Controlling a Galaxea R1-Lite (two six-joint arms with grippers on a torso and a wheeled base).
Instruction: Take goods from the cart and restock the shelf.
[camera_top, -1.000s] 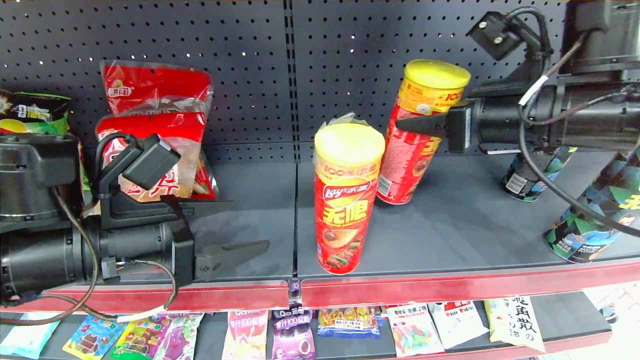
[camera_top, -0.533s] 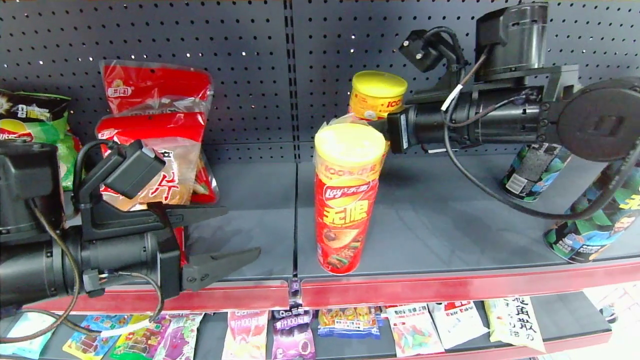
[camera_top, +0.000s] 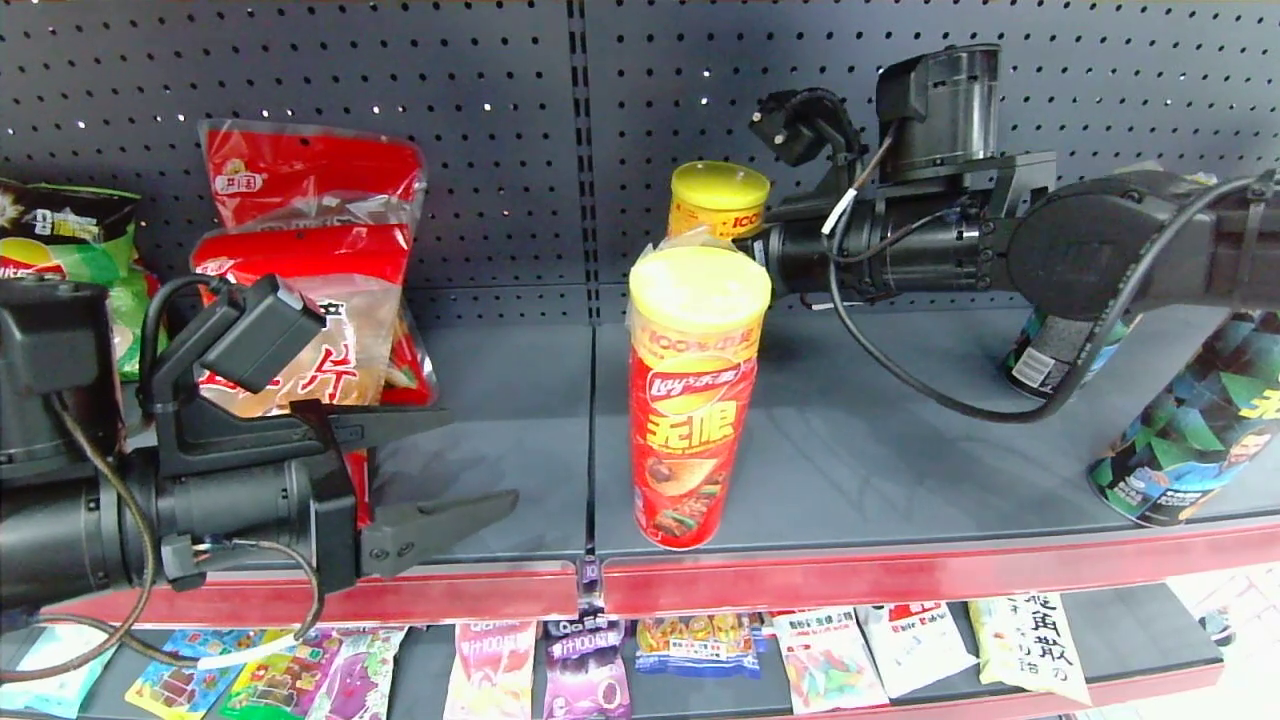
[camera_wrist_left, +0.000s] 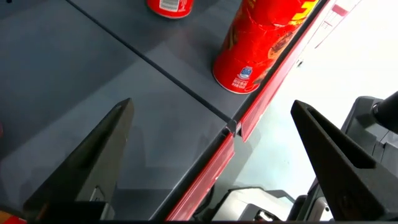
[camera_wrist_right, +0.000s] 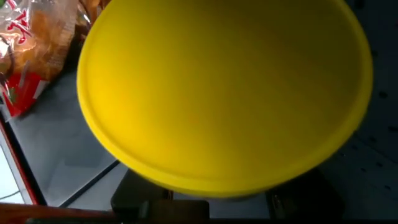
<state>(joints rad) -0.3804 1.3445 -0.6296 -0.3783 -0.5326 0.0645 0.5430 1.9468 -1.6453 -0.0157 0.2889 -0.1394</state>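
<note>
Head view: one red chip can (camera_top: 690, 400) stood at the front of the shelf (camera_top: 900, 450); my right gripper (camera_top: 752, 240) was clamped on a second can (camera_top: 718, 195) behind it, not yet released; my left gripper (camera_top: 480, 455) gaped wide, empty. Left wrist view: the front can's base print was too small to read. Right wrist view: a plain yellow lid (camera_wrist_right: 224, 93), no writing.

I see left gripper (camera_wrist_left: 211, 104) fingers spread wide over grey shelf (camera_wrist_left: 93, 68). Red can (camera_wrist_left: 261, 43) upright by red front edge (camera_wrist_left: 208, 177), second can (camera_wrist_left: 169, 6) farther back.
</note>
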